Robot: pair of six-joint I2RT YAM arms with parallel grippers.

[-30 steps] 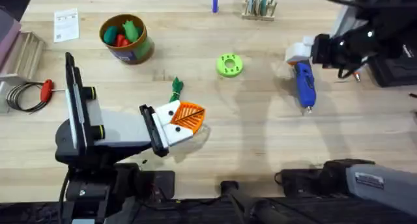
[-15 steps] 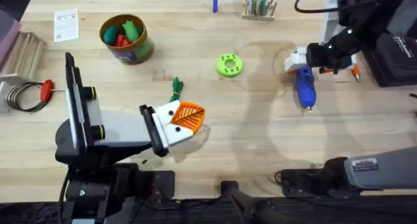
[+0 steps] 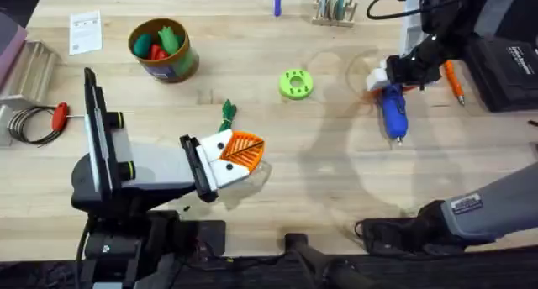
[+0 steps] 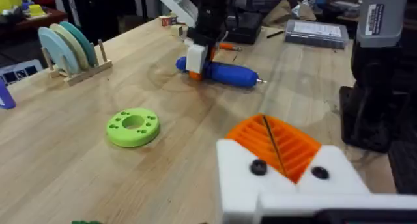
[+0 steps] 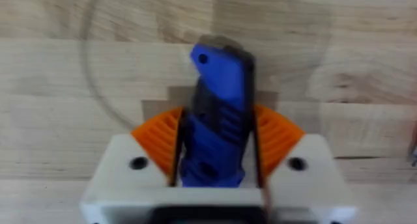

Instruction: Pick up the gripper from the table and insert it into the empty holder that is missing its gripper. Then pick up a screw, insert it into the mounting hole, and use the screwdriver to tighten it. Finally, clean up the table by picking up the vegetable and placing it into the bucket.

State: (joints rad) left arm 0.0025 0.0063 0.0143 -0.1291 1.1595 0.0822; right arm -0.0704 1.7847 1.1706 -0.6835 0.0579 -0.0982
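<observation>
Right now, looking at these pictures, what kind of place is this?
Probably a robotics lab workbench: a light wooden table with two robot arms, a blue screwdriver between the right gripper's pads, toy vegetables in a bucket, and electronics at the edge.

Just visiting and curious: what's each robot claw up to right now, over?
Right gripper shut on blue-handled screwdriver lying on table. Left gripper shut, empty, beside dark green toy vegetable. Lime-green round disc between them, touching nothing.

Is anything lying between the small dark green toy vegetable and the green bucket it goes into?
Nothing visible: bare wooden table separates the dark green toy vegetable from the green bucket.
</observation>
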